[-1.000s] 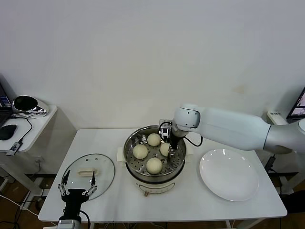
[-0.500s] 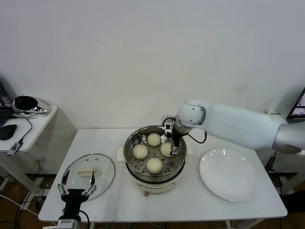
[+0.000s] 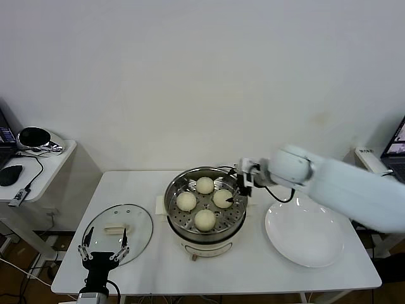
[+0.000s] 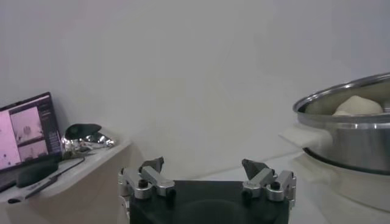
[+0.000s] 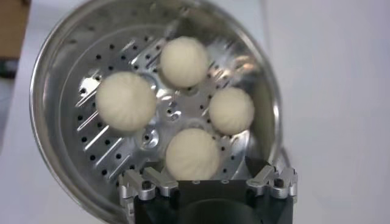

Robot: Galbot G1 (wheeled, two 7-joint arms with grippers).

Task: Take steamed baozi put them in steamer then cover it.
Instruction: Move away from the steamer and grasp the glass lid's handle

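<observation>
It looked like a lab or office test room rather than a kitchen: a plain white table (image 3: 126, 183) stood against a bare white wall (image 3: 202, 76), a side desk (image 3: 38, 166) carried a laptop (image 4: 25, 131), mouse (image 3: 9, 175) and cables, and another screen (image 3: 397, 139) stood nearby.

The round shiny stainless-steel steamer (image 4: 350, 131) is cut off by the left wrist view's edge; only one cream-white baozi (image 4: 358, 106) is glimpsed.

The right gripper (image 3: 241, 184) hangs with its jaws spread wide on an outstretched arm, while the left gripper (image 3: 101, 251) waits about as high, likewise wide apart.
</observation>
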